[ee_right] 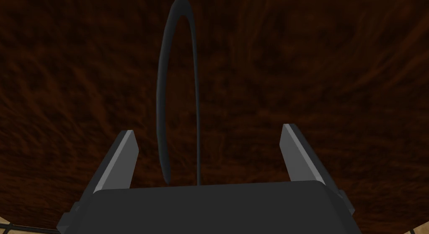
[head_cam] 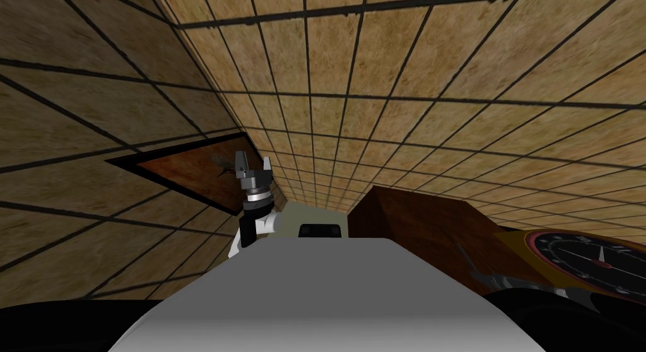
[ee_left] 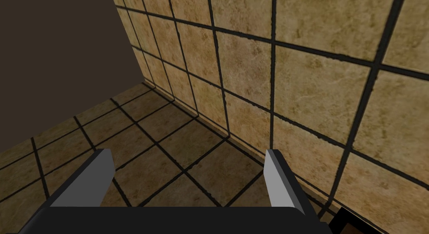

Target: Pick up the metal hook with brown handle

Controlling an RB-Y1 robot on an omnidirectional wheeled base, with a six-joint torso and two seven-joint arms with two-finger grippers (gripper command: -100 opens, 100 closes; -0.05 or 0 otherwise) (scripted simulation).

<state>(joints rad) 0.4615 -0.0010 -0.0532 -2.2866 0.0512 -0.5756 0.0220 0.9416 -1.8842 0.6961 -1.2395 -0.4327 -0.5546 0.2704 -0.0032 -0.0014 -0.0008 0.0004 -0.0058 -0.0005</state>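
Between the spread fingers of the right gripper (ee_right: 208, 130) the hook (ee_right: 159, 101) has room either side; wood panel (ee_right: 335, 68) behind bars the way.

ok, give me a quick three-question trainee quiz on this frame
1. True or false: the right gripper is shut on the thin dark curved hook.
2. What is the hook seen against? A) white cloth B) dark brown wood-grain surface C) bare metal tray
3. Fill in: the left gripper, fingers open, faces tan ____ with dark joints.

Key: 1 false, it is open and the hook shows between its fingers. 2 B. 3 tiles.
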